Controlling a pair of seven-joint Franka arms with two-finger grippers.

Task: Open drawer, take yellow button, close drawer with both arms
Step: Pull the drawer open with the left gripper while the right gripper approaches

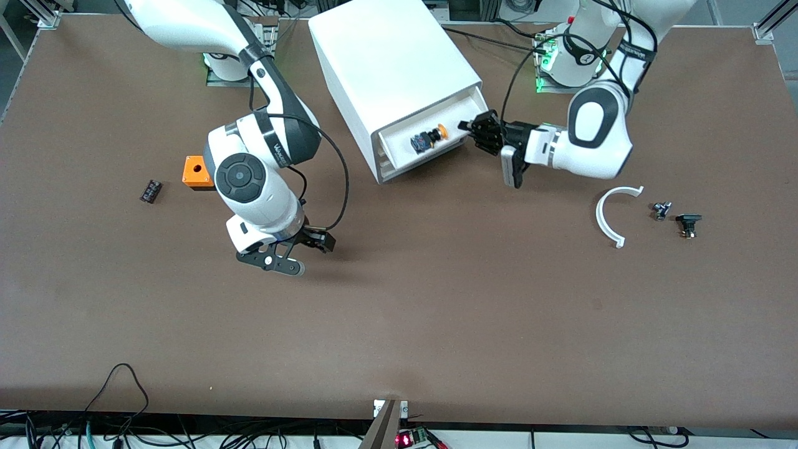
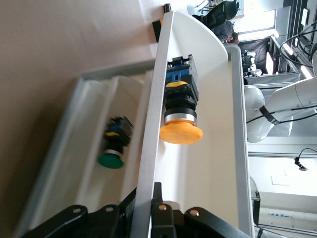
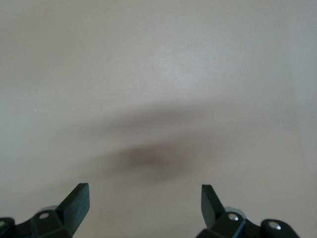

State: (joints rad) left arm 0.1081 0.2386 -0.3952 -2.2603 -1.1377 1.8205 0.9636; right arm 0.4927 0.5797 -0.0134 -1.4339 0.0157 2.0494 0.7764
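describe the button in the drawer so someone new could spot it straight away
Find the big white cabinet between the two arm bases; its uppermost drawer is pulled out, with the left gripper at its front edge. The button lies on its side in that tray. Its round orange cap on a black body marks it out from the green-capped button in the drawer below.

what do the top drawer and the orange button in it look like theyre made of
Drawer: likely moulded plastic, matte white, with thin smooth walls and rounded edges. Button: glossy orange cap that looks plastic, a silvery, possibly metal ring below it, and a black and blue plastic-looking body.
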